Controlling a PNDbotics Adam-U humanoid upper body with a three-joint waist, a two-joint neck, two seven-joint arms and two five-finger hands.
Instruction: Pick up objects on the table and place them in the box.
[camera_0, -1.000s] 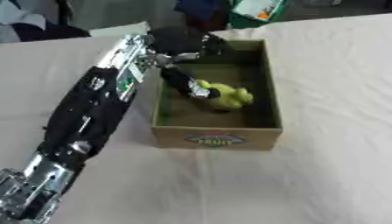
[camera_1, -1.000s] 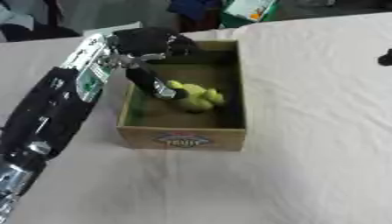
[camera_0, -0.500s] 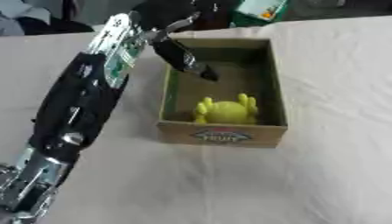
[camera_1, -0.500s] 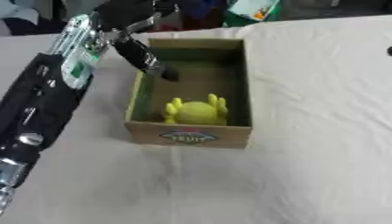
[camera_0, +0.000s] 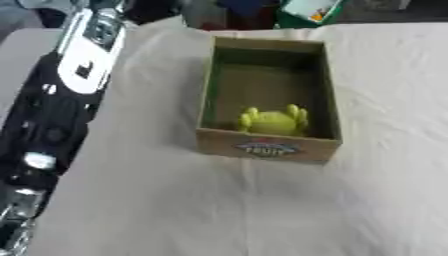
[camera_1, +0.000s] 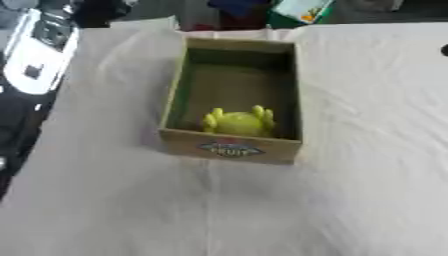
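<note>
**Toy in the box, left arm off to the side**

The yellow-green toy (camera_0: 274, 121) lies inside the box (camera_0: 213, 95), at the near end, just behind the labelled front wall. It is a rounded body with short stubs sticking up at its left and right ends. The body is wider than it is deep, so its long axis seems to run across the box, wall to wall.

It looks like a light toy, probably soft or hollow plastic, not fragile. The smooth, round body could slip, so a hold across its middle, or by the stubs, would likely serve best.

The left arm (camera_0: 61, 100) runs along the left edge of the tabletop (camera_0: 219, 210), well apart from the box. Its hand (camera_1: 96, 10) shows only as a dark shape at the top left — I cannot tell how far open it is, nor whether it holds anything. The right hand is out of view.

No other loose object shows on the cloth — the task looks close to done.
</note>
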